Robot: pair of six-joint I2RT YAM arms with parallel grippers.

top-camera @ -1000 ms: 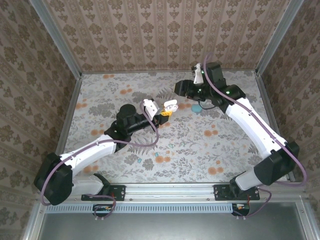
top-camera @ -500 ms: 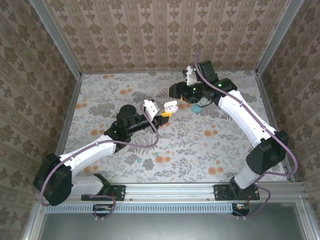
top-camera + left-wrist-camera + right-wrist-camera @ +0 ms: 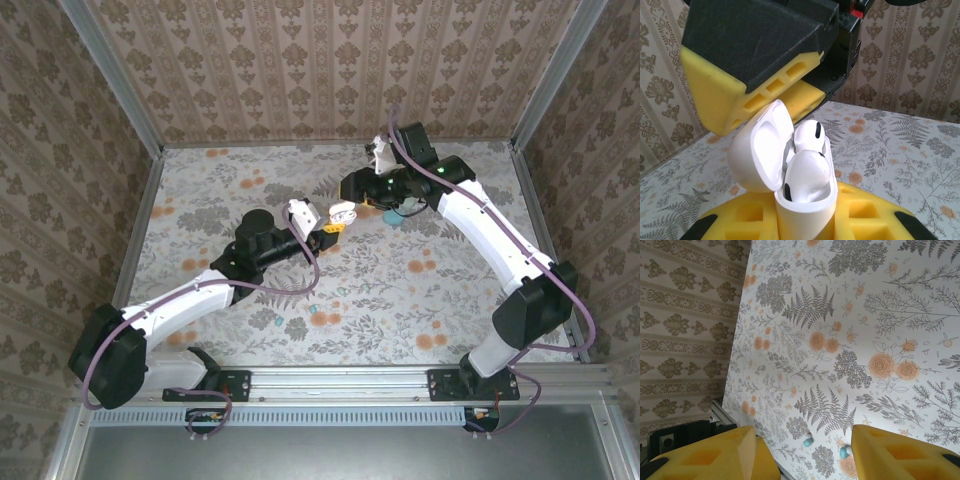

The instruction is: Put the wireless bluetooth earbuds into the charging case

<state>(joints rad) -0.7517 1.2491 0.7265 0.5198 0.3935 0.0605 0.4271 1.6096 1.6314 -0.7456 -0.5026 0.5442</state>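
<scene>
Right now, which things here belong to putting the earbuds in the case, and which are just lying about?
In the job:
- white case, open, held in the left fingers
- two white earbuds in it
- right fingers, apart, close above the case

Lying about for now:
- teal buds, loose on the table
- teal case, also on the table

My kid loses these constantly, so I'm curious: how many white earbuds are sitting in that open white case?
2. Both sit in the open charging case: the back earbud and the front earbud, nearest the camera. None seems hidden.
</scene>
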